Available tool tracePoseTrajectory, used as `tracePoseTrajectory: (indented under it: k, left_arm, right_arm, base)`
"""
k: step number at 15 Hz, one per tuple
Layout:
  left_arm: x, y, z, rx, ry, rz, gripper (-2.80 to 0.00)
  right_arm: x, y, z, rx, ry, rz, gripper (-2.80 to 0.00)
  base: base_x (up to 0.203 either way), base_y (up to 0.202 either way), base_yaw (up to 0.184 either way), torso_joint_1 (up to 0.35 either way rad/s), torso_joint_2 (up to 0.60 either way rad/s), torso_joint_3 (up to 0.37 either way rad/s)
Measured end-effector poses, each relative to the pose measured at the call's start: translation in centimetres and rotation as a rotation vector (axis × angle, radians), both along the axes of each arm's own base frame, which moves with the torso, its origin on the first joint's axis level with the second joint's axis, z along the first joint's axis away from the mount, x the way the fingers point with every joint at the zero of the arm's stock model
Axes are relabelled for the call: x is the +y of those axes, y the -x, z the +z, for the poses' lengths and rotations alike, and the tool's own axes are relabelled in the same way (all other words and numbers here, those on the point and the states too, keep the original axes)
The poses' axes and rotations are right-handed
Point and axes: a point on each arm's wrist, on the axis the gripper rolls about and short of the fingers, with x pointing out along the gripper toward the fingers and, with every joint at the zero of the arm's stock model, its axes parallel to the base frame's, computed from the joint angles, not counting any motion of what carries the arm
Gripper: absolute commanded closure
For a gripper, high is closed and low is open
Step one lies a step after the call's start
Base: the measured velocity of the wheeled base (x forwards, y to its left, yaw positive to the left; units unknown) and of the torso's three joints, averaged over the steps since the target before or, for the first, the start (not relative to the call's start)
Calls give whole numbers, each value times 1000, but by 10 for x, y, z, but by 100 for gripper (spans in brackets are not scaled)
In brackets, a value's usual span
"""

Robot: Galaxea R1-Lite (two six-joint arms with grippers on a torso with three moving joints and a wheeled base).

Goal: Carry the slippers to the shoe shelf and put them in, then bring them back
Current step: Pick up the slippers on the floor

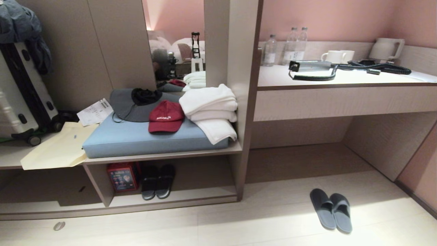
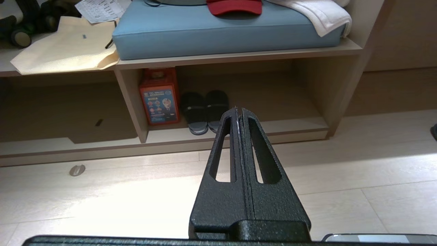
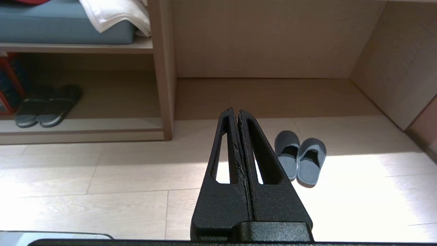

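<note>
Lying side by side on the floor, the soft grey-blue backless slippers (image 1: pixel 331 210) sit well right of the beige wood-grain shoe shelf (image 1: pixel 177 201); both grippers' jaws are pressed together, holding nothing.

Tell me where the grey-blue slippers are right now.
In the head view, the slippers lie side by side on the floor at right, before the desk, outside the shoe shelf.

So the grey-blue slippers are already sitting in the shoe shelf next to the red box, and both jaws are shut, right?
Not quite. The grey-blue slippers lie on the floor in front of the desk, as the head view shows. The pair beside the red box in the shoe shelf is a darker one. Both jaws are shut.
</note>
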Motion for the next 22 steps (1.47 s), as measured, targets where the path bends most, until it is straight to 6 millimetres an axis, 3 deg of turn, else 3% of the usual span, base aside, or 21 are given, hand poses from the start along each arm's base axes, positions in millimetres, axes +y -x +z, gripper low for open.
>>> tracePoseTrajectory:
  k: [22]
  left_arm:
    - [0, 0, 0, 0, 0, -1, 0]
  right_arm:
    - [0, 0, 0, 0, 0, 0, 0]
  base:
    - [0, -197, 2, 2, 2, 1]
